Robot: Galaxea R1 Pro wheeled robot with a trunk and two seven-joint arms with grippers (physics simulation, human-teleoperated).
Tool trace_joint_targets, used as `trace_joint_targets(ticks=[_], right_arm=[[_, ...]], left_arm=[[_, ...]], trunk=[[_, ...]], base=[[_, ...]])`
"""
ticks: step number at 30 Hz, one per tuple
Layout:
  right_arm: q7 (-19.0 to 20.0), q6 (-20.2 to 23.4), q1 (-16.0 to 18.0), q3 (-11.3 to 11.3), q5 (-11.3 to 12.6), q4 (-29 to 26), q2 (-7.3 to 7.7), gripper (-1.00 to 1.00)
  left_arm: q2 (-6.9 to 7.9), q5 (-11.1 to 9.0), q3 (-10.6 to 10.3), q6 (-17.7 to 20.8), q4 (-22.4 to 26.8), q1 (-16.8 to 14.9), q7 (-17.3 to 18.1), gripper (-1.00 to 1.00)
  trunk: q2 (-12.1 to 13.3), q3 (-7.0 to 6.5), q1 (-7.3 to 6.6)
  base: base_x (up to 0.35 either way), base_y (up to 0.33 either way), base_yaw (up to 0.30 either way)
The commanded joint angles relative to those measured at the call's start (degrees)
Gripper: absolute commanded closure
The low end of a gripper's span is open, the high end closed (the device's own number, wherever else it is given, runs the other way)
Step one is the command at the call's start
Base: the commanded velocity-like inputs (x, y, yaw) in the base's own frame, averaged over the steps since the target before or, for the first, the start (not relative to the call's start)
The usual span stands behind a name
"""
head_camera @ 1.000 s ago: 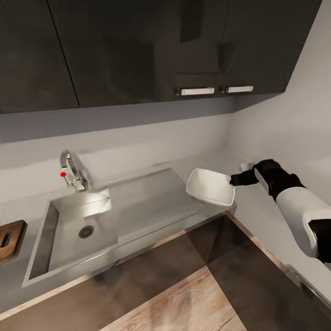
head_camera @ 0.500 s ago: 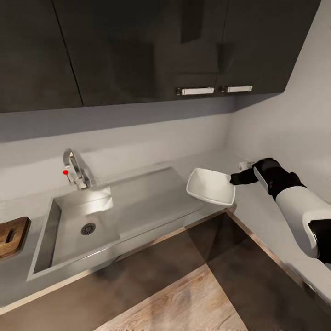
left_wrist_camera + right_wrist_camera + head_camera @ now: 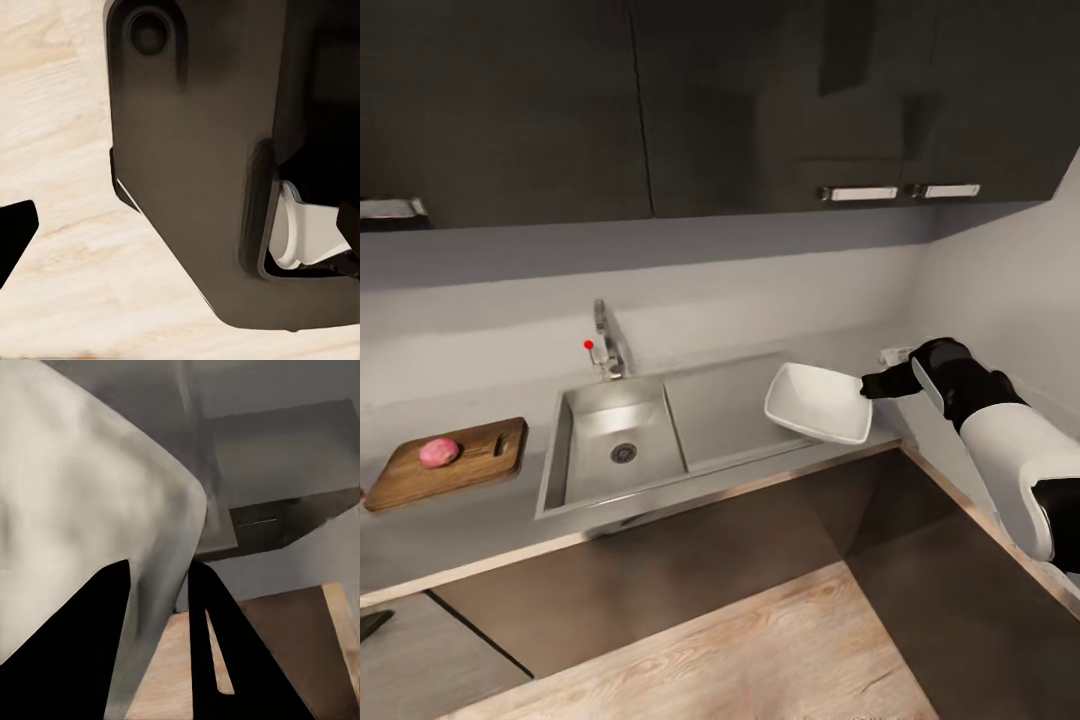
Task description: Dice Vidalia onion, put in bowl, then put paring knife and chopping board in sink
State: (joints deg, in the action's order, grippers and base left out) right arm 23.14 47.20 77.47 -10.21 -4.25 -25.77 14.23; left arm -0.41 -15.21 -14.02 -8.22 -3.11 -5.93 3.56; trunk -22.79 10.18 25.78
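Head view shows the right gripper (image 3: 868,385) at the right of the frame, clamped on the rim of the bowl (image 3: 815,402) and holding it tilted in the air above the right end of the sink (image 3: 660,428) drainboard. The right wrist view agrees: the two dark fingers (image 3: 217,660) stand on both sides of the white wall of the bowl (image 3: 90,532). The bowl is probably carried this way to bring it nearer to the chopping board (image 3: 455,462), so the diced pieces will have a short way to go.

The chopping board lies flat on the countertop (image 3: 470,530) at the middle left of the frame, just beside the sink. The Vidalia onion (image 3: 438,452) rests on its left half, whole and not yet cut, so the dicing is judged as not begun. The paring knife cannot be identified in these pictures.

The bowl is smooth, white and squarish with rounded corners. The board is dark brown wood with visible grain and a small slot at its right end. The sink is brushed steel, a deep basin with a round drain, and a chrome tap (image 3: 605,345) with a red knob behind it. The onion is a small pinkish ball.

For the left gripper, the left wrist view shows dark robot body over light wood floor (image 3: 67,247), and one cannot tell if its fingers are apart or together.
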Motion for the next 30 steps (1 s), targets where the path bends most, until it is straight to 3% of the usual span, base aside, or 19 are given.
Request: trace_joint_targets(ticks=[1, 8, 11, 15, 30], right_arm=[[0.41, 0.18, 0.05, -0.24, -0.32, -0.1, 0.08, 1.0], [0.36, 0.87, 0.05, -0.15, -0.38, -1.74, 0.15, 1.0], [0.34, 6.5, 0.05, -0.15, -0.4, -5.95, 0.22, 1.0], [0.26, 8.93, 0.05, -0.16, -0.45, -8.76, 0.13, 1.0], [-1.0, 9.23, 0.05, -0.42, -0.41, -9.03, -0.07, 1.0]], left_arm=[[-0.03, -0.61, -0.46, -0.46, -0.32, -0.13, 0.31, -1.0], [-0.03, -0.61, -0.48, -0.45, -0.33, -0.13, 0.31, -1.0], [-0.03, -0.61, -0.44, -0.44, -0.32, -0.13, 0.31, -1.0], [-0.03, -0.61, -0.45, -0.45, -0.32, -0.13, 0.31, -1.0], [-0.03, -0.61, -0.48, -0.48, -0.34, -0.13, 0.32, -1.0]], trunk=[[-0.13, 0.14, 0.01], [-0.13, 0.29, 0.01], [-0.13, 0.3, 0.01], [-0.13, 0.3, 0.01], [-0.13, 0.3, 0.01]], base=[[-0.239, 0.202, 0.277], [-0.198, 0.207, 0.222], [-0.186, 0.211, 0.025], [-0.186, 0.21, 0.004], [-0.077, 0.241, 0.0]])
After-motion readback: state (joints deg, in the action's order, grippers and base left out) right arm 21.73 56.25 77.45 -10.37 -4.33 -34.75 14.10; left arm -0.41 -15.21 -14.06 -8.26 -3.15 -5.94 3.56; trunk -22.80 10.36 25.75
